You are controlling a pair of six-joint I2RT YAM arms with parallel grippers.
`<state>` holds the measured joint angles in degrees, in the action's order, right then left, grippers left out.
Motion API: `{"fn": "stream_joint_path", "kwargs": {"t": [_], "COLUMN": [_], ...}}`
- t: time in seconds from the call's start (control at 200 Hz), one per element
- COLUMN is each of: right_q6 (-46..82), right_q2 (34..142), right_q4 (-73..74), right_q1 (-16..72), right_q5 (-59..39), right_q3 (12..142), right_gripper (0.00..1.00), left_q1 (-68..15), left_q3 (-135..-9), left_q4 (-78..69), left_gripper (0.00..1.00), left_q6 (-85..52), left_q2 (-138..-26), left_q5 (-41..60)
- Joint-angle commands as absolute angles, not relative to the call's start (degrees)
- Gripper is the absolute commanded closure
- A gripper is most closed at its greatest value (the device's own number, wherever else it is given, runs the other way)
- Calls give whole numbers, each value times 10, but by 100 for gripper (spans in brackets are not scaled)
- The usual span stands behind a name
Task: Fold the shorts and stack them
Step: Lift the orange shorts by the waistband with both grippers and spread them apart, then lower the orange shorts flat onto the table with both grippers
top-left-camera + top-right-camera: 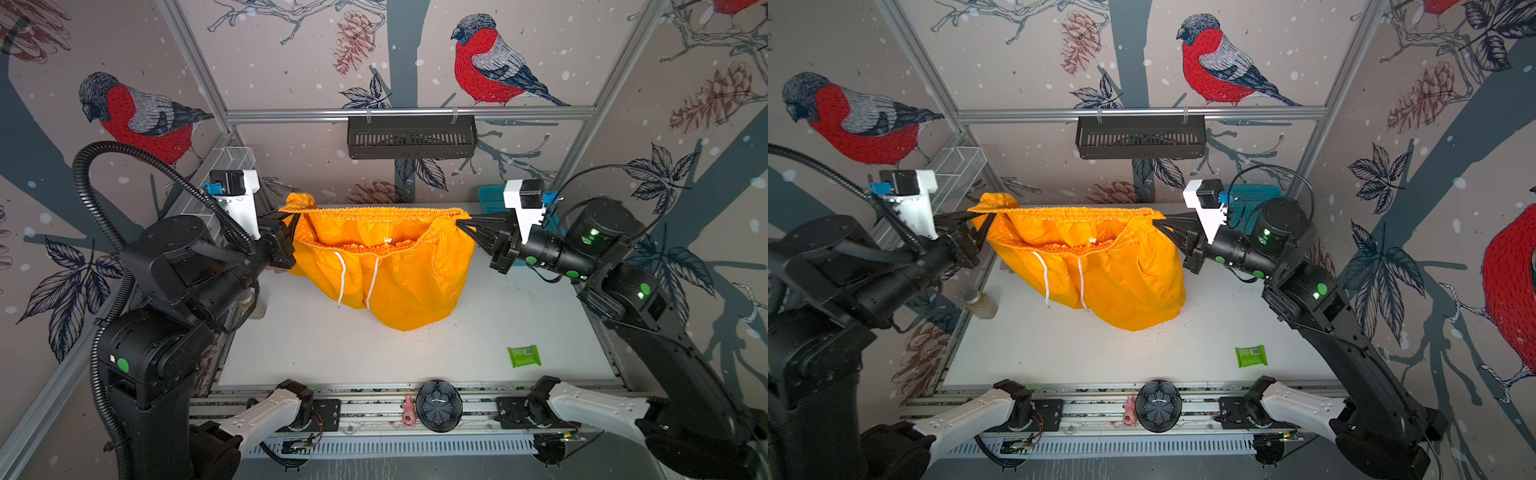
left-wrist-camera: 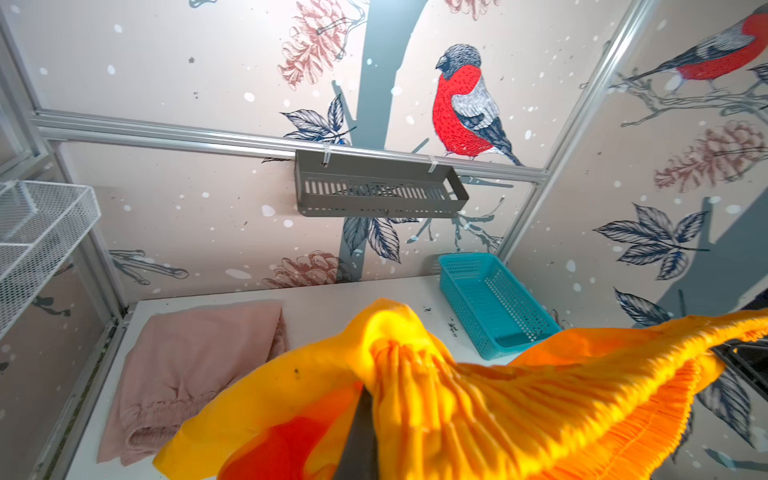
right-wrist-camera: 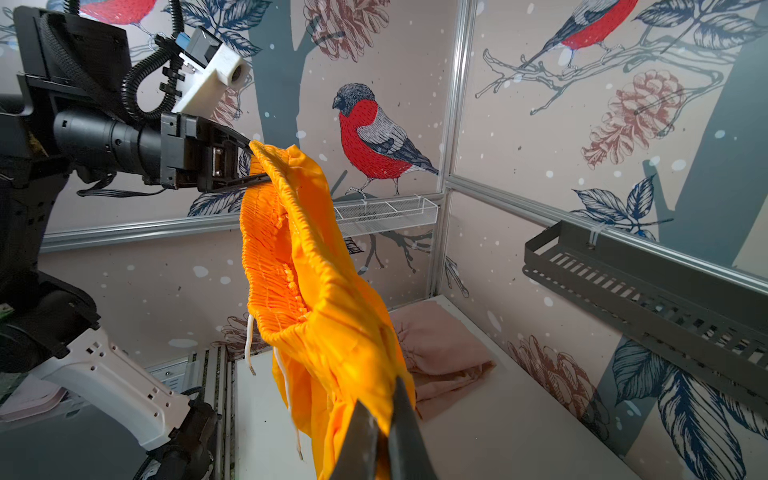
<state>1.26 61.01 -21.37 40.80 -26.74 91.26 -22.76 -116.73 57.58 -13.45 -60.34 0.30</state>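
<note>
My left end effector [image 1: 291, 220] and right end effector [image 1: 459, 224] each pinch an end of the orange shorts' [image 1: 386, 270] crinkly waistband [image 1: 374, 212]. The shiny legs hang to the tabletop [image 1: 374, 361]. Soft pink shorts [image 2: 195, 365] lie behind. I can't read the green packet [image 1: 524, 356].

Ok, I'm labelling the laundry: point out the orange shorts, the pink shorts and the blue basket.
orange shorts [image 1: 415, 286]: in a top view, front panel below waistband.
pink shorts [image 2: 199, 353]: left wrist view, middle of fabric.
blue basket [image 2: 461, 307]: left wrist view, long side wall.

Black arms [image 1: 178, 266], white base links [image 1: 266, 411] (green status dots [image 1: 123, 365]), ribbed black conduit [image 1: 79, 174].
</note>
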Motion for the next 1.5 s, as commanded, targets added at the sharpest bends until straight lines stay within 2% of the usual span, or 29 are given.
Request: {"fn": "stream_joint_path", "kwargs": {"t": [0.0, 0.185, 0.305, 0.525, 0.64, 0.795, 1.11, 1.145, 1.186, 1.266, 1.336, 1.371, 1.416, 1.496], "right_q6": [10, -5, -32, -32, -33, -22, 52, 61, 69, 79, 83, 83, 85, 87], "right_q2": [591, 578, 599, 696, 794, 943, 1242, 1265, 1289, 1330, 1342, 1338, 1325, 1282], "right_q4": [-224, -219, -184, -11, 70, 137, 190, 188, 180, 152, 129, 121, 109, 71], "right_q1": [410, 408, 379, 259, 226, 194, 165, 164, 165, 165, 167, 168, 167, 165], "right_q5": [-258, -187, -116, -143, -154, -168, -221, -224, -225, -233, -230, -224, -217, -209], "right_q3": [928, 910, 866, 748, 723, 758, 949, 974, 1003, 1060, 1088, 1090, 1084, 1056], "right_gripper": [99, 99, 99, 99, 99, 99, 99, 98, 93, 73, 57, 48, 38, 32], "left_q1": [-228, -228, -228, -224, -184, -121, -105, -105, -104, -104, -104, -104, -104, -104], "left_q3": [-1200, -1228, -1176, -1046, -991, -944, -1112, -1134, -1154, -1188, -1204, -1205, -1205, -1203], "left_q4": [606, 645, 615, 455, 377, 260, 230, 235, 238, 252, 269, 276, 291, 344], "left_gripper": [100, 100, 100, 100, 100, 100, 100, 90, 72, 38, 19, 5, 3, 3], "left_q6": [-125, -137, -139, -127, -124, -125, -101, -98, -95, -92, -94, -97, -104, -118], "left_q2": [-606, -626, -658, -754, -835, -958, -1215, -1230, -1247, -1265, -1263, -1256, -1245, -1217], "left_q5": [0, -62, -108, -143, -117, -91, -131, -136, -138, -146, -158, -160, -158, -152]}}
